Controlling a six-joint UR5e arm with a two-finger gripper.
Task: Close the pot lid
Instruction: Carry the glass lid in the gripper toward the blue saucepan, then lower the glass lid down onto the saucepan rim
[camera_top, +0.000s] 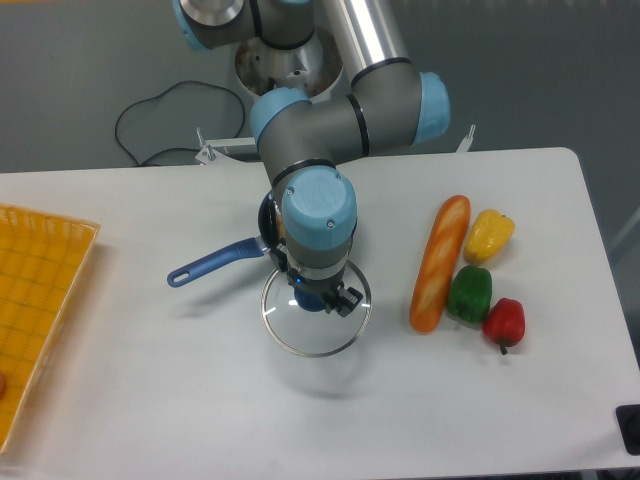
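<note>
The pot (268, 222) is mostly hidden behind my wrist; only a sliver of its dark-blue rim and its long blue handle (212, 261) pointing left show. In front of the pot the glass lid (315, 322) with its thin metal rim hangs a little above the table, casting a shadow below. My gripper (313, 299) points straight down over the lid's centre and is shut on the blue knob, which is largely covered by the fingers.
A bread loaf (439, 262), a yellow pepper (489, 235), a green pepper (469, 293) and a red pepper (504, 321) lie to the right. A yellow basket (35, 310) sits at the left table edge. A black cable (160, 120) loops behind the table.
</note>
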